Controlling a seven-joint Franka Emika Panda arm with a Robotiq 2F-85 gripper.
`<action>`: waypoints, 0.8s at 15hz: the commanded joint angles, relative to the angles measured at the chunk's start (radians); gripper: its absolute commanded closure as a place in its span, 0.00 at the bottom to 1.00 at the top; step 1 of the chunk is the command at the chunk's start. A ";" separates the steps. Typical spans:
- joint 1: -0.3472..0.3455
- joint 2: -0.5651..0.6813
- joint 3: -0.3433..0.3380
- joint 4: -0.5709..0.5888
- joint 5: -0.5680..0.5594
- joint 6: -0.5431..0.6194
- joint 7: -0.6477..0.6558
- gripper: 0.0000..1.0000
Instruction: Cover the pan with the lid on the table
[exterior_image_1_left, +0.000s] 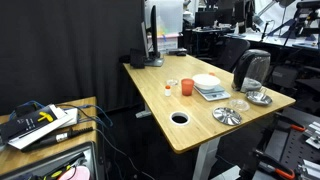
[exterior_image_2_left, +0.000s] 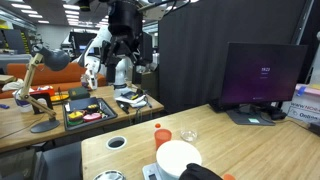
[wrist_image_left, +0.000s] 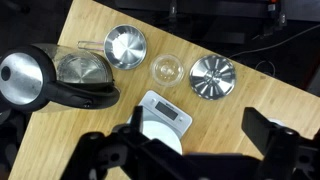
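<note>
The lid (wrist_image_left: 212, 77) is a flat shiny silver disc with a centre knob, lying on the wooden table (wrist_image_left: 240, 115); it also shows in an exterior view (exterior_image_1_left: 228, 115). The pan (wrist_image_left: 126, 45) is a small shallow silvery round pan, empty and uncovered, standing apart from the lid; it also shows in an exterior view (exterior_image_1_left: 259, 97). A small clear round glass piece (wrist_image_left: 166, 68) lies between them. My gripper (wrist_image_left: 197, 140) hangs high above the table, over the scale side, open and empty, with its fingers spread wide.
A black and steel kettle (wrist_image_left: 50, 78) stands beside the pan. A white bowl (exterior_image_1_left: 208, 82) sits on a kitchen scale (wrist_image_left: 165, 113). An orange cup (exterior_image_1_left: 186, 88) and a cable hole (exterior_image_1_left: 180, 118) are further along. The table edge runs close to the lid.
</note>
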 joint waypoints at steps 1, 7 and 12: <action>0.003 0.000 -0.003 0.001 0.000 -0.001 0.001 0.00; 0.032 -0.010 -0.004 -0.116 0.078 0.010 -0.050 0.00; 0.038 0.005 0.008 -0.135 0.058 -0.001 -0.024 0.00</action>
